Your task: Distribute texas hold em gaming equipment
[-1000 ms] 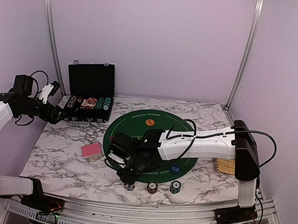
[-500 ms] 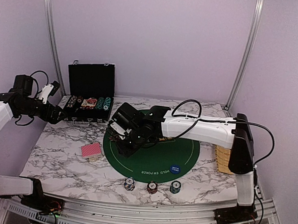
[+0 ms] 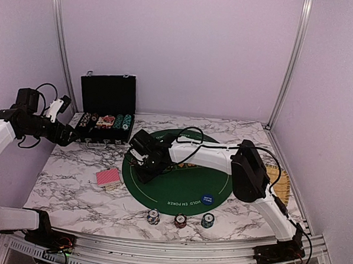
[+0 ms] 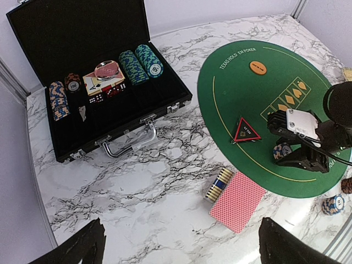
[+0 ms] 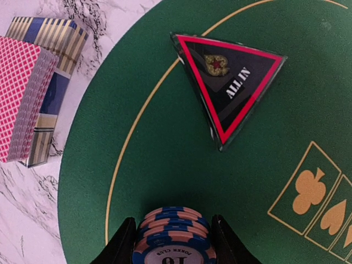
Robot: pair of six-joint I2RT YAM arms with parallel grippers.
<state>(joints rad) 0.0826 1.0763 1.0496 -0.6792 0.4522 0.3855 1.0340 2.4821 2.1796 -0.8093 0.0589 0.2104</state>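
The right gripper [image 5: 173, 245] is clasping a short stack of blue-and-peach poker chips [image 5: 173, 228] between its fingers over the left part of the round green felt mat [image 3: 161, 190], close to the triangular red-black "ALL IN" marker [image 5: 228, 93] lying on the felt. The left gripper [image 3: 68, 136] is hanging with its jaws spread wide, gripping nothing, beside the open black chip case [image 4: 66, 33]. Red-backed playing cards [image 4: 237, 201] are lying on the marble table [image 3: 72, 191] just left of the mat, and three chip stacks [image 3: 180, 220] are sitting along its near edge.
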